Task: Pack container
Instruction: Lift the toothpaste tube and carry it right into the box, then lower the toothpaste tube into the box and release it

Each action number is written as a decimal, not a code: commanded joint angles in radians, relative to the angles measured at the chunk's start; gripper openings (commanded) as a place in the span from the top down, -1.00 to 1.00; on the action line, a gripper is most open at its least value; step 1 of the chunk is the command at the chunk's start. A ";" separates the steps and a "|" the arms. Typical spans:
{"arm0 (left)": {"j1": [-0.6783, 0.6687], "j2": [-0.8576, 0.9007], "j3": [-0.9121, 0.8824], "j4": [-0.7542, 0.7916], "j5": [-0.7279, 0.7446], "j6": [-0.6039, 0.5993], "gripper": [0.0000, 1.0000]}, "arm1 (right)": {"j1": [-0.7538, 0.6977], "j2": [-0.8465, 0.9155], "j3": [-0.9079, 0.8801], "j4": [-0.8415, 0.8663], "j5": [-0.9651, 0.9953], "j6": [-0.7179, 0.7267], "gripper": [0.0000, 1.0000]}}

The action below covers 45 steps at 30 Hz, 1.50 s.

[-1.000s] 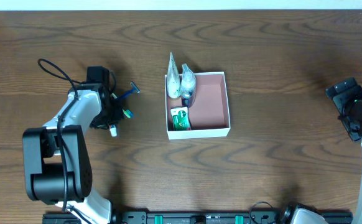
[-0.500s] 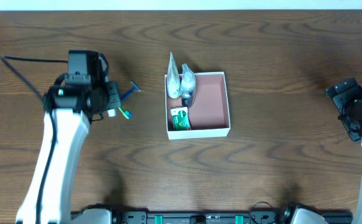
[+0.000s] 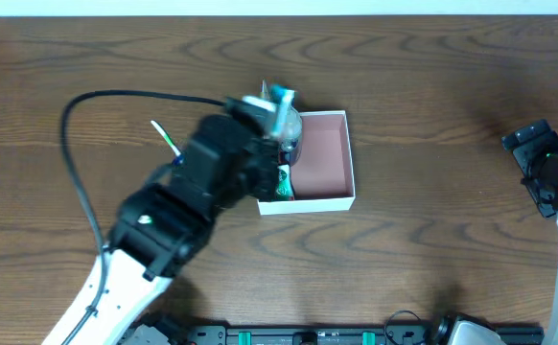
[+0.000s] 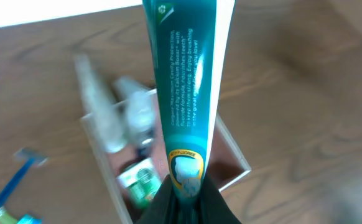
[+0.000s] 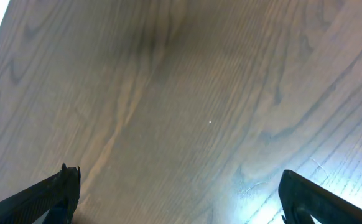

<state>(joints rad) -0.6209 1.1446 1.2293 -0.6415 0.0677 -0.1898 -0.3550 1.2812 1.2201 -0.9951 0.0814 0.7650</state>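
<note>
The container is a shallow white box with a pinkish-brown bottom at the table's middle. It holds two clear bottles along its left side and a green packet. My left gripper is shut on a teal and white toothpaste tube and holds it above the box's left part. In the left wrist view the tube stands up from the jaws, with the box, bottles and packet below. My right gripper is open at the far right.
A thin white and green toothbrush lies on the table left of the box. A blue razor shows near it in the left wrist view. The right wrist view shows only bare wood between the open fingers.
My left arm has left the table's left side and swung right over the box, carrying the toothpaste tube. The toothbrush has not shifted. The right arm has not moved.
</note>
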 commanded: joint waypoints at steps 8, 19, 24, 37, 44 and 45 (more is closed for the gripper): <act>-0.132 0.290 0.011 0.172 -0.155 -0.236 0.85 | -0.008 0.001 0.008 0.000 0.004 -0.014 -0.98; -0.177 0.524 0.011 0.335 -0.159 -0.320 0.84 | -0.008 0.001 0.008 0.000 0.004 -0.014 -0.99; -0.177 0.597 0.011 0.338 -0.159 -0.370 0.84 | -0.008 0.001 0.008 -0.001 0.004 -0.014 -0.99; -0.177 0.661 0.011 0.349 -0.159 -0.370 0.85 | -0.008 0.001 0.008 -0.001 0.004 -0.015 -0.99; -0.177 0.685 0.011 0.348 -0.159 -0.393 0.85 | -0.007 0.001 0.008 -0.001 0.004 -0.014 -0.98; -0.177 0.693 0.011 0.349 -0.159 -0.396 0.84 | -0.007 0.001 0.008 -0.001 0.004 -0.014 -0.98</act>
<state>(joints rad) -0.7998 1.8057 1.2293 -0.2939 -0.0681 -0.5602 -0.3550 1.2812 1.2201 -0.9951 0.0814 0.7650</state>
